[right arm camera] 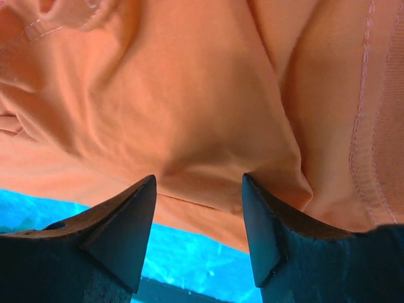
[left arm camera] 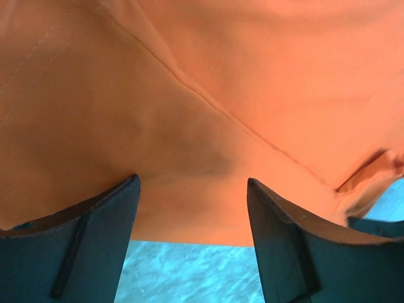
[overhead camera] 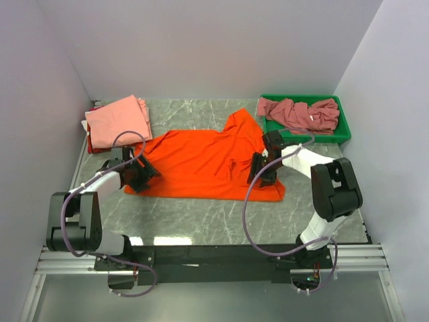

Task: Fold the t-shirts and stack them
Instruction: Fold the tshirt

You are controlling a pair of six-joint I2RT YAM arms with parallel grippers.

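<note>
Orange t-shirt [overhead camera: 201, 164] laid flat in middle of table [overhead camera: 201, 225], one sleeve pointed toward back wall; left gripper [overhead camera: 146, 173] set at its left edge, jaws spread wide, hem seen between the fingers; right gripper [overhead camera: 263, 169] planted on its right side, jaws parted, ridge of cloth bunched between them, nothing clenched; folded salmon-pink shirt [overhead camera: 117, 121] seen back-left; mauve shirts [overhead camera: 298, 114] heaped in green bin [overhead camera: 343, 131] just behind right gripper.

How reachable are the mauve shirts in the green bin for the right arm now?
Probably reachable: the mauve shirts lie uncovered in the green bin just beyond the right arm, nothing between. Its open jaws sit on the orange shirt.
</note>
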